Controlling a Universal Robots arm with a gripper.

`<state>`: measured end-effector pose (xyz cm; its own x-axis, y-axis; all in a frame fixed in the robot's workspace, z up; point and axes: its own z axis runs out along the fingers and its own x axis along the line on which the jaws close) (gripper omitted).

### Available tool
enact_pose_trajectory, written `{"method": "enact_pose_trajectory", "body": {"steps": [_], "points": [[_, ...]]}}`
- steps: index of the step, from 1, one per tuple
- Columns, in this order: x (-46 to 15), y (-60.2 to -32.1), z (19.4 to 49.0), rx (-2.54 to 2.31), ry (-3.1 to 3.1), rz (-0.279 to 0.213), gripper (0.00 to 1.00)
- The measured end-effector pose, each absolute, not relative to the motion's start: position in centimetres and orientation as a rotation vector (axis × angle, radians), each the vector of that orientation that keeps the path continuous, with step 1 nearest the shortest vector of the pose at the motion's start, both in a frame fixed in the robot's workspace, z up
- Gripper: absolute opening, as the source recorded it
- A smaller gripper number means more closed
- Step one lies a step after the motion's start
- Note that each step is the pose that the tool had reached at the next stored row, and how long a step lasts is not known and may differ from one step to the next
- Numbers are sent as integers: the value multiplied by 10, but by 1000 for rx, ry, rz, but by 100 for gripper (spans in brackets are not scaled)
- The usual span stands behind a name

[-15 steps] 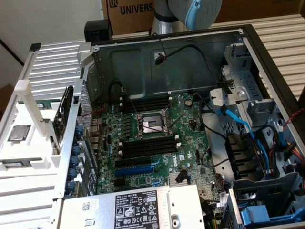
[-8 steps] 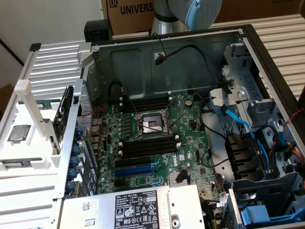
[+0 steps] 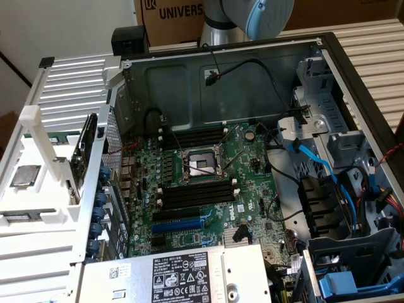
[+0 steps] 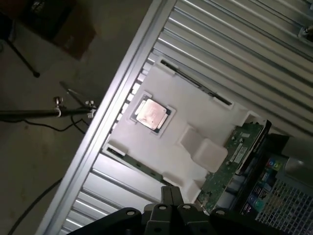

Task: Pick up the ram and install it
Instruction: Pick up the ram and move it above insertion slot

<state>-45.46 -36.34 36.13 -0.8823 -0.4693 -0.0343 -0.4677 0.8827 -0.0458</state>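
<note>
The ram (image 3: 57, 136) rests in a groove of the white tray (image 3: 44, 205), outside the case, at ten o'clock of the motherboard (image 3: 208, 183) in the exterior view; a processor chip (image 3: 25, 175) sits near it at seven o'clock. The gripper (image 4: 167, 192) hangs above the tray, well clear of it; its fingers are pressed together on nothing.

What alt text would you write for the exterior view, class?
An open computer case lies flat, its green motherboard showing an empty processor socket between black memory slots. A white parts holder sits at the exterior view's left, and a robot arm rises behind the case.
</note>
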Motion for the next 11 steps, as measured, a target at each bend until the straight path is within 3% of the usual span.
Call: {"method": "enact_pose_trajectory", "body": {"steps": [11], "points": [[-455, -363, 360, -1045, 2912, -49, 10]]}}
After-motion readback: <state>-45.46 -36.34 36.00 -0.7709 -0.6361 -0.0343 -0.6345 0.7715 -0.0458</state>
